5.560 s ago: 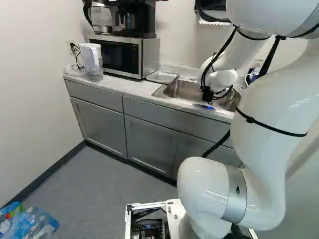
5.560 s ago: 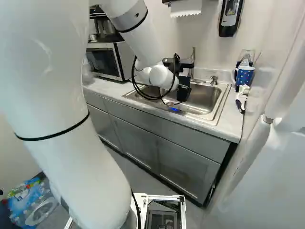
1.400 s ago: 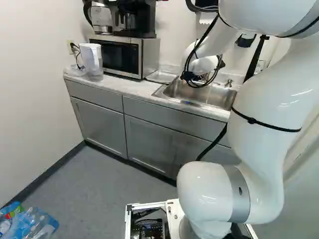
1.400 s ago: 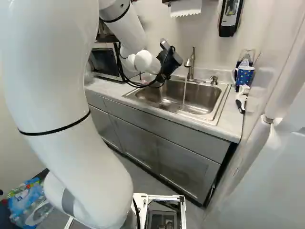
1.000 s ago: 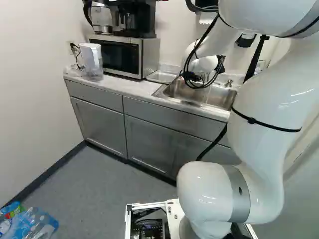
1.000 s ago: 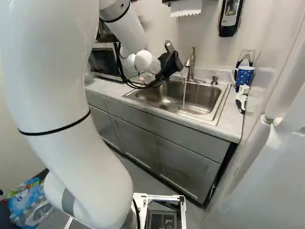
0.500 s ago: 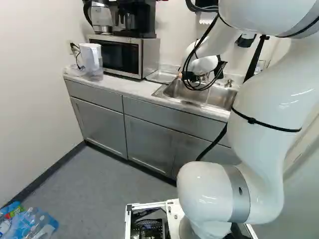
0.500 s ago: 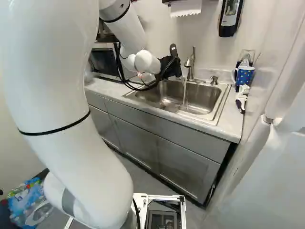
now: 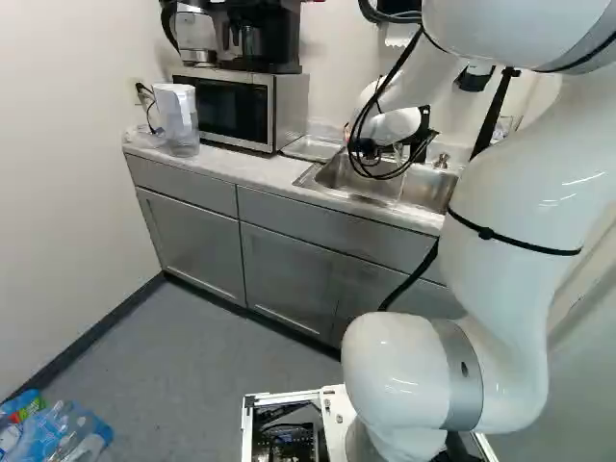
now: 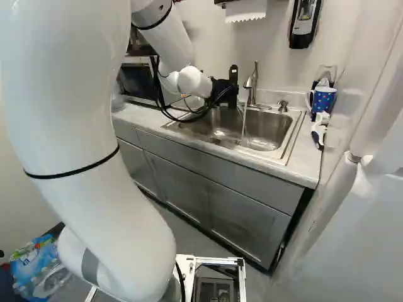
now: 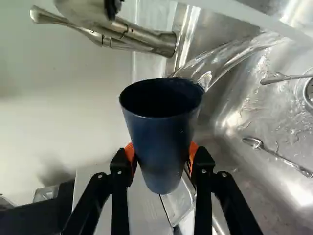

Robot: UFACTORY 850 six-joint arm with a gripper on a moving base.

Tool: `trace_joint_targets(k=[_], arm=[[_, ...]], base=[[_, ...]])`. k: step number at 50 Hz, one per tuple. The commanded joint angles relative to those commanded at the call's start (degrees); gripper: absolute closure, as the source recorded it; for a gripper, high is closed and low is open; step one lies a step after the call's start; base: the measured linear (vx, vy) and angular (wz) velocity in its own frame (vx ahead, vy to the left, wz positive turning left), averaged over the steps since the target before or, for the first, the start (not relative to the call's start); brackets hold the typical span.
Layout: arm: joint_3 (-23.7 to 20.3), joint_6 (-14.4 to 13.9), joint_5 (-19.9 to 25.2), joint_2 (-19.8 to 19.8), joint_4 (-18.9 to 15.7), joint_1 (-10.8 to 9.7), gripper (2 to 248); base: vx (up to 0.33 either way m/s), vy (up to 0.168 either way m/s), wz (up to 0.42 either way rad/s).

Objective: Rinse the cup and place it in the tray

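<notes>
My gripper (image 10: 232, 91) is beside the faucet (image 10: 252, 85), over the sink's left end in the right base view; its fingers are hidden there. In the wrist view the gripper (image 11: 161, 159) has both orange pads pressed against a dark blue cup (image 11: 164, 147) from two sides. Beyond the fingers the cup's mouth shows, dark inside, and water (image 11: 220, 61) streams from its rim toward the sink basin (image 11: 244, 107). A thin stream (image 10: 244, 123) falls into the sink. The shallow metal tray (image 9: 313, 147) lies on the counter between microwave and sink.
Two utensils, one a spoon (image 11: 279, 156), lie in the sink. The microwave (image 9: 241, 108) and a clear pitcher (image 9: 178, 120) stand along the counter. A blue dotted mug (image 10: 323, 100) and a brush (image 10: 320, 129) are at the sink's far right in the right base view.
Since several seconds ago the arm has drawn back from over the sink's middle toward its left end. Over the last second the gripper has turned from leaning to nearly upright. The base has not moved.
</notes>
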State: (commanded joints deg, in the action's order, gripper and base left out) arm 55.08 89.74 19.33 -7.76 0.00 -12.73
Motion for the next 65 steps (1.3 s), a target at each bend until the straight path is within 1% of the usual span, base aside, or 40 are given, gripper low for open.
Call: trace_joint_targets(k=[31,65], arm=[[0.0,18.66,0.0,0.0,0.0,0.0,129],[0.0,18.66,0.0,0.0,0.0,0.0,129]], base=[[0.0,0.0,0.0],[0.0,0.0,0.0]])
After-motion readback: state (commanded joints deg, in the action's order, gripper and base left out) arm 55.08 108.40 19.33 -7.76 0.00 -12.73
